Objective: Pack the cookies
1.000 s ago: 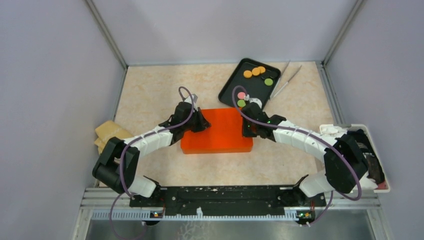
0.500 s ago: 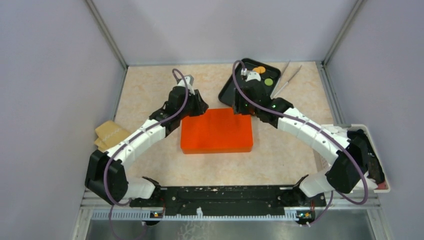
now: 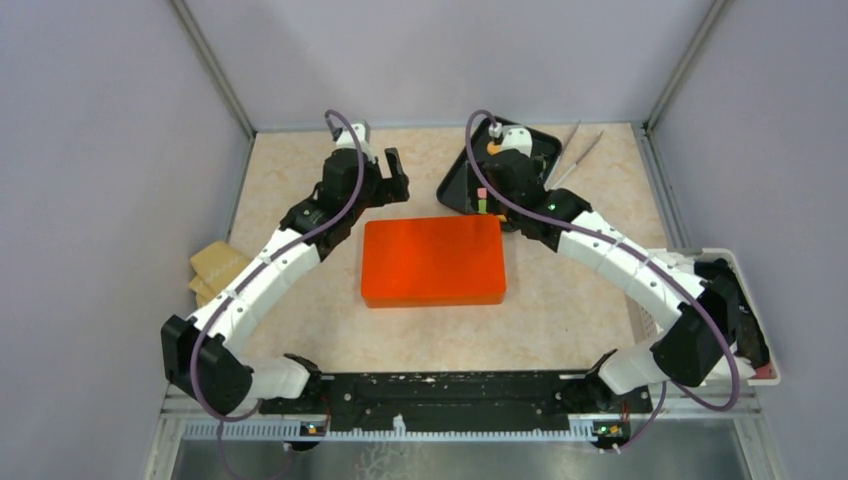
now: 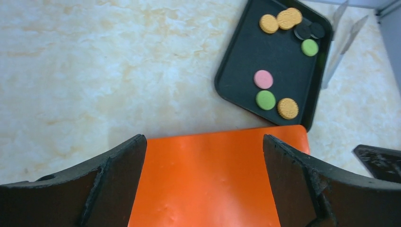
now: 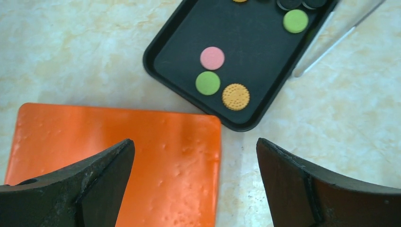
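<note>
Risks first. Left gripper (image 4: 203, 184) hung over the far left part of the orange box (image 3: 433, 261), jaws spread full, nothing in them. Right gripper (image 5: 194, 184) hung over the box's far right corner, equally wide and empty. Both wrists sat close together along the box's far edge, so reaching for the tray at once risked a link or cable clash. Box looked shut, with a plain orange top and no opening visible, so nothing could go in until it was opened. A careless lift could have shoved it into the black tray (image 4: 236, 56), whose near corner was touching or almost touching the box's far right corner; couldn't tell which. The cookies (image 4: 263, 79) were thin and flat, so wide fingers coming down could have scraped the tray floor, skated one away or tipped the tray, and overlapped ones would likely have lifted in pairs. Containers: box contents unknown. The tray, beyond the box's far right corner, held every cookie in view. Pink, green and orange sat nearest the box; three orange (two overlapping), two dark and one green sat in the corner farthest from it. Tweezers (image 3: 575, 160) lay just right of the tray. White bin (image 3: 740, 300) sat well right of the box, contents unclear.
</note>
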You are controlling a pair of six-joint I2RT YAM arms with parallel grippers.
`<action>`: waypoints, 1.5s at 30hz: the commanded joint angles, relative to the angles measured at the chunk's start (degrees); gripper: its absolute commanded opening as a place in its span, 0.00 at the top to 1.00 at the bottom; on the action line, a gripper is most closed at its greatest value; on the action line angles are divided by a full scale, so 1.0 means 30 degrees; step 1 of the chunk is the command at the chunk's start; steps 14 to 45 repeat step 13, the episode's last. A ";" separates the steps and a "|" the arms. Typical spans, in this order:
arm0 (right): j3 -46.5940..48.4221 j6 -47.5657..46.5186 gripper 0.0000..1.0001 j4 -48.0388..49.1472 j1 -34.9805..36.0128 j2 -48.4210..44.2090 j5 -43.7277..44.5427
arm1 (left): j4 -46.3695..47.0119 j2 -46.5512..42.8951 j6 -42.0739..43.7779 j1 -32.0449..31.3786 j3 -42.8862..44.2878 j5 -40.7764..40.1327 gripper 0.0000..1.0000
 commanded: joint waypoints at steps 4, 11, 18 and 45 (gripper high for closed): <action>-0.0554 -0.0830 0.01 0.1164 0.0044 -0.2159 0.3070 | -0.0932 -0.0930 0.0586 -0.0061 0.0208 -0.2448 0.02; -0.0673 -0.0691 0.01 -0.0030 -0.0074 -0.2176 0.5878 | -0.1166 -0.0784 0.0266 -0.0052 0.0280 -0.3501 0.02; -0.0643 -0.0838 0.01 -0.0286 -0.0104 -0.2250 0.6285 | -0.1330 -0.0580 0.0335 -0.0063 0.0433 -0.4041 0.02; -0.0643 -0.0838 0.01 -0.0286 -0.0104 -0.2250 0.6285 | -0.1330 -0.0580 0.0335 -0.0063 0.0433 -0.4041 0.02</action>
